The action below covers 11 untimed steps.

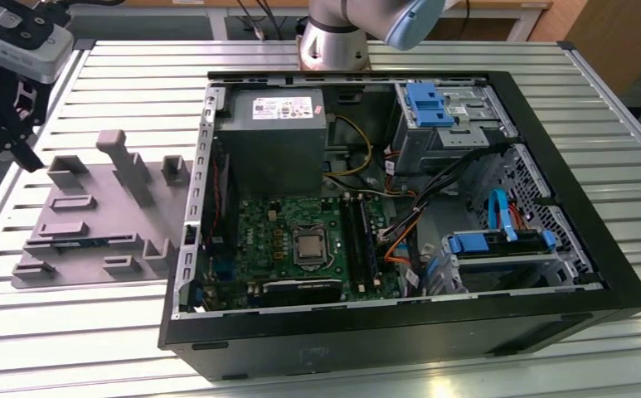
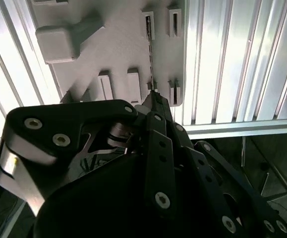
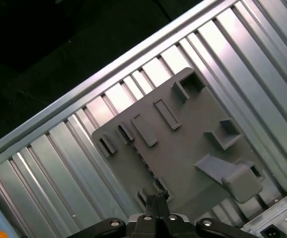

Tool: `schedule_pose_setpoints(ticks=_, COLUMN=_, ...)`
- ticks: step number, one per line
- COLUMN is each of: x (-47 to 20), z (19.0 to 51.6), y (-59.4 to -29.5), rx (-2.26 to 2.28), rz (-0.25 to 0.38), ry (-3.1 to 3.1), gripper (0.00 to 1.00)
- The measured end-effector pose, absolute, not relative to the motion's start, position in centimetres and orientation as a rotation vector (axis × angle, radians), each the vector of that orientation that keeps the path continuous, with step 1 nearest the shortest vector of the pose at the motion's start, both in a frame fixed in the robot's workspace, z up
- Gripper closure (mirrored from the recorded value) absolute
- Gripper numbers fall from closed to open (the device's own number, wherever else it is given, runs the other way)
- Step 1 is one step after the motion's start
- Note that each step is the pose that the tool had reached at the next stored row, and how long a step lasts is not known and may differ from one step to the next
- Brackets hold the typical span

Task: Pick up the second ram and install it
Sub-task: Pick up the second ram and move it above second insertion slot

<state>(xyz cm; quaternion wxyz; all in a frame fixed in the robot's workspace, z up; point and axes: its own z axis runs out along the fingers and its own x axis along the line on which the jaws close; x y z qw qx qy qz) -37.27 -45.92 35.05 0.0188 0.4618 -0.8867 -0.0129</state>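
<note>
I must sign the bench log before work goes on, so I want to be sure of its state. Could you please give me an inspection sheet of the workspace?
Surface: slatted metal table, carrying an open computer case and a gray holder plate.
Job's things: second ram lies in the holder plate, not picked up; motherboard exposed in the case.
Clutter: nothing seen.
Grippers: gripper hangs above the table by the holder plate, fingertips together, holding nothing.
Cables: orange, yellow and black wires and a blue cable inside the case.
Surroundings: wooden furniture behind the table.
</note>
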Motion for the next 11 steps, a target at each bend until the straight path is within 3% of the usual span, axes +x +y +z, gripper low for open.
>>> schedule_pose_setpoints(ticks=11, x=-37.27, z=35.04, y=-45.92, rx=1.446, rz=-0.039, ry=-2.747, gripper=0.89)
